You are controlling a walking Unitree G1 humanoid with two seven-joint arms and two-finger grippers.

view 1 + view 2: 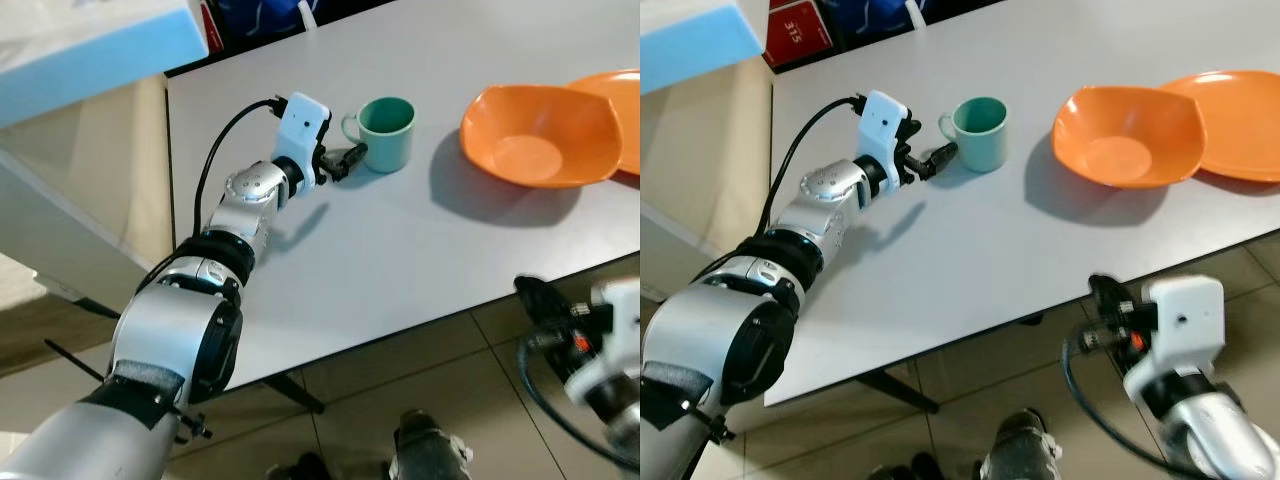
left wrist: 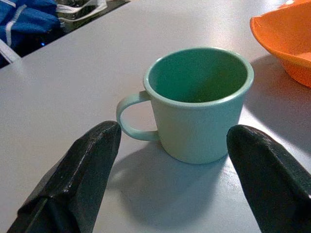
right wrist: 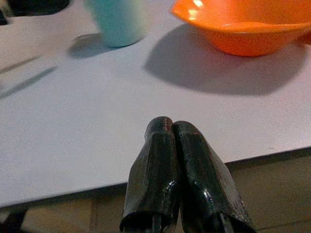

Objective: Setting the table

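Note:
A green mug stands upright on the grey table, its handle turned toward my left arm. My left gripper is open just in front of the mug, and in the left wrist view the mug stands slightly beyond the two black fingertips, untouched. An orange bowl sits to the mug's right, overlapping an orange plate. My right gripper is shut and empty, held slightly above table height just off the table's near edge.
A light blue board juts in at the far left above a beige wall or cabinet. A red box and blue bags lie beyond the table's far edge. Tiled floor lies below the table's near edge.

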